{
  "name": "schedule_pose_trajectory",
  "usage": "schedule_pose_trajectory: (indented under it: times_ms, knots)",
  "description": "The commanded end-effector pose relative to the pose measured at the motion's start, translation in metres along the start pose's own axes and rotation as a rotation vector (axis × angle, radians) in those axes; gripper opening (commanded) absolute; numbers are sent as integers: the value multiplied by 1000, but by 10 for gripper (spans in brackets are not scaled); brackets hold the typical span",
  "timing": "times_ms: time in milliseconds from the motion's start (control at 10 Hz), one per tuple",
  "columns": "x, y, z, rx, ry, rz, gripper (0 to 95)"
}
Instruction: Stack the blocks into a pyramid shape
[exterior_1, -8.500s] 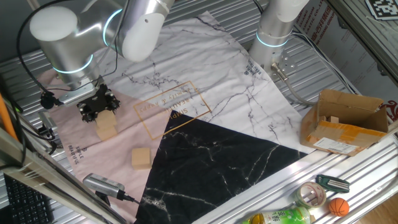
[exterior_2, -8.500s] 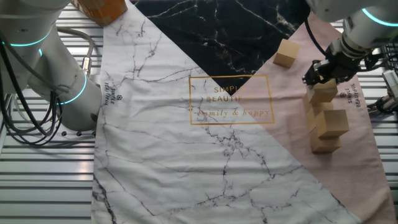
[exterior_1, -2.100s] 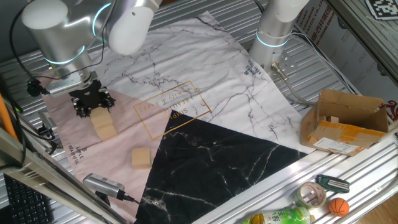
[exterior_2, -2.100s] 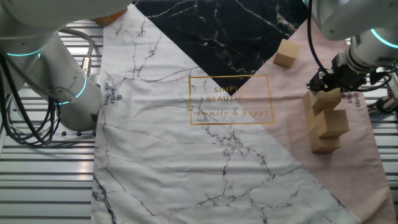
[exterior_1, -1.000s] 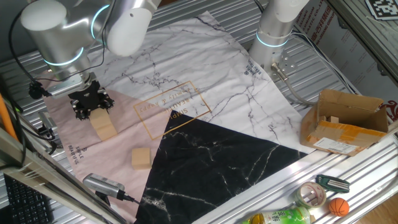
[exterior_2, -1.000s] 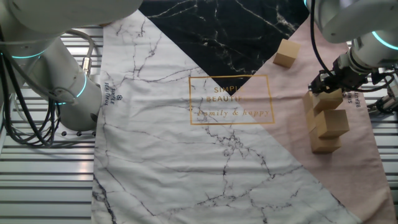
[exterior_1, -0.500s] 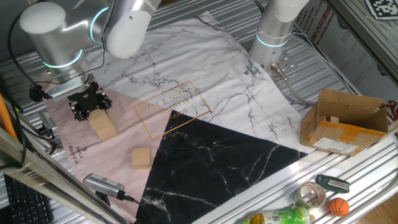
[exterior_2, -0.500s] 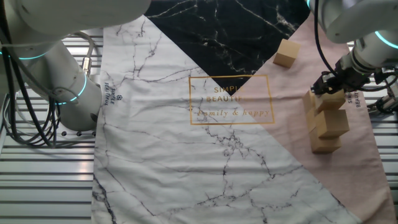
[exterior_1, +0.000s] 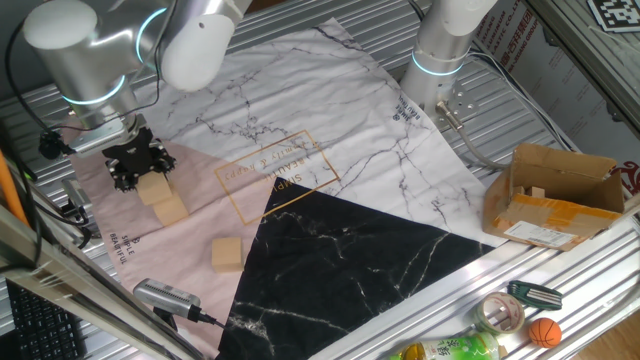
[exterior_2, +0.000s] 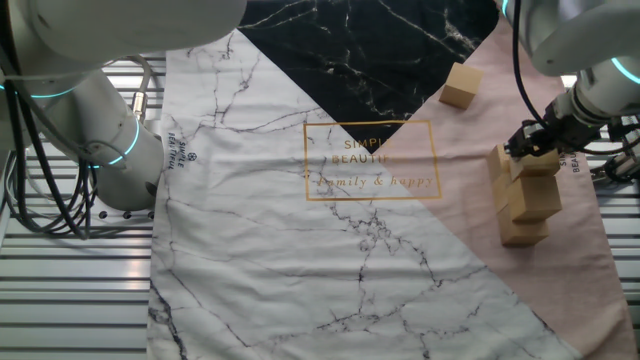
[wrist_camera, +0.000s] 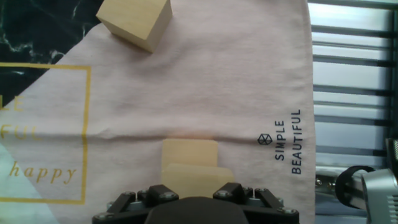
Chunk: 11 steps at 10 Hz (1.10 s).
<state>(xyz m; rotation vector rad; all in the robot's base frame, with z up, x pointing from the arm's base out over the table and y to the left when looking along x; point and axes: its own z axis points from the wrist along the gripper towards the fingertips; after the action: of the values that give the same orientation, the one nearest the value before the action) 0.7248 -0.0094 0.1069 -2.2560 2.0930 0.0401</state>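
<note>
End effector (exterior_2: 537, 148) grips a block (exterior_2: 538, 161) atop the stack (exterior_2: 526, 205).

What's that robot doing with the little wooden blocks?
The robot arm is building a pile. Its black two-finger gripper looks to be pinching a small light tan wooden cube right on top of a stack of matching cubes, which stands on the pink corner of the marble-patterned cloth. One more wooden cube sits by itself nearby on the cloth, apart from the stack. How many cubes the stack holds is hard to count from here.
</note>
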Motion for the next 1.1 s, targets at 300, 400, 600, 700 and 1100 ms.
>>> schedule_pose_trajectory:
  times_ms: [300,400,600,700,1100]
  knots:
    - [1,0,1,1,-3,14,0]
    - [2,0,1,1,-2,18,0]
    - [2,0,2,0,-5,24,0]
    - [2,0,3,0,-5,24,0]
    - [3,0,6,-2,-7,23,0]
